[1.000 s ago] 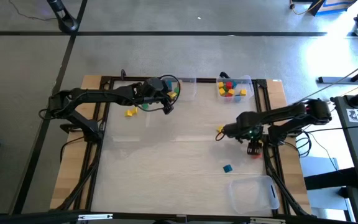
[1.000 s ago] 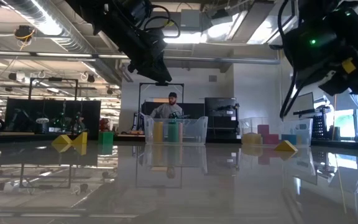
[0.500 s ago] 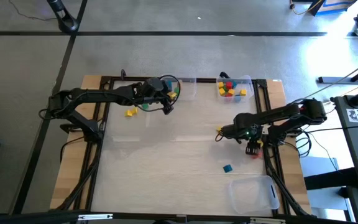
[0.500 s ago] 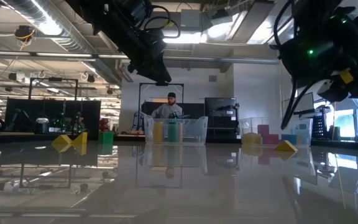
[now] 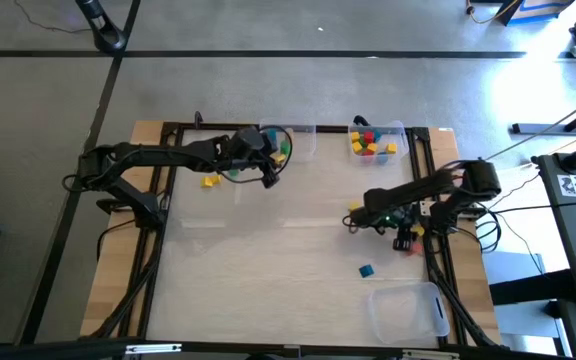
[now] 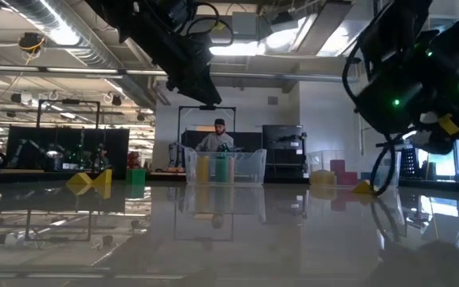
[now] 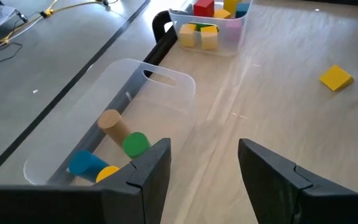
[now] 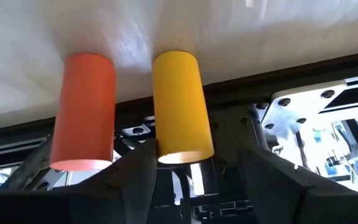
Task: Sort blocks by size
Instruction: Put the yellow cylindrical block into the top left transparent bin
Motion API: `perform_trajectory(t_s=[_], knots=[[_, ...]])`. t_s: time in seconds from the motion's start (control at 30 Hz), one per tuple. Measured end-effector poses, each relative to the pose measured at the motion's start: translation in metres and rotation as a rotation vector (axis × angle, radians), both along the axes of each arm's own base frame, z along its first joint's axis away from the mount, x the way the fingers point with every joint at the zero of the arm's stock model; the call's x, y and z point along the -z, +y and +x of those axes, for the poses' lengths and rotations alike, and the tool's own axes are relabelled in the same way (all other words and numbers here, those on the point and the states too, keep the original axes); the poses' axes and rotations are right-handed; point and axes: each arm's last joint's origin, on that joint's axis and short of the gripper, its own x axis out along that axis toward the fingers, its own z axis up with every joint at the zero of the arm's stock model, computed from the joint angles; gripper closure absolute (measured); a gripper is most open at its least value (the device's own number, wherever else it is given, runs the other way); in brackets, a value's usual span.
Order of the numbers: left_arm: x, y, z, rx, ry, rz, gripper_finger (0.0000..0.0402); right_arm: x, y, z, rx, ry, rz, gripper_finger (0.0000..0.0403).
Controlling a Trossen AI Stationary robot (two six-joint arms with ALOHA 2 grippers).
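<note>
Left tool (image 5: pixel 273 165): fingers apart, holding nothing, by the far clear bin (image 7: pixel 129 93) with round blocks (image 7: pixel 124 138).
Right tool (image 5: pixel 351 219): fingers apart, holding nothing, near the right edge.
Blocks: orange cylinder (image 8: pixel 84 112) and yellow cylinder (image 8: pixel 180 106) lie together on the tabletop (image 5: pixel 288 260).
Blue block (image 5: pixel 366 271): alone, nearer.

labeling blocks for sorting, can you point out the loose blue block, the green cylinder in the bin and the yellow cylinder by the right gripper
blue block (image 5: pixel 366 270), high view, its top face
green cylinder (image 7: pixel 135 144), left wrist view, its round end
yellow cylinder (image 8: pixel 179 106), right wrist view, middle of its side
</note>
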Motion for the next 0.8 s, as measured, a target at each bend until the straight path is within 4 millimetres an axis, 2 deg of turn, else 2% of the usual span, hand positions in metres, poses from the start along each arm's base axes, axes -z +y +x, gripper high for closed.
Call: perform_trajectory(t_s=[0.27, 0.43, 0.73, 0.8], knots=[[0.000, -0.001, 0.000, 0.006, 0.003, 0.005, 0.0226, 0.013, 0.000, 0.003, -0.036, 0.075, 0.035, 0.0182], [0.000, -0.001, 0.000, 0.006, 0.003, 0.005, 0.0226, 0.018, 0.001, 0.004, -0.038, 0.054, 0.073, 0.0189], [-0.001, -0.001, 0.001, 0.020, 0.002, 0.026, 0.0226, 0.023, 0.001, 0.000, -0.060, 0.051, 0.122, 0.0278], [-0.002, 0.000, 0.001, 0.023, -0.003, 0.033, 0.0226, 0.023, 0.001, 0.000, -0.061, 0.051, 0.124, 0.0280]])
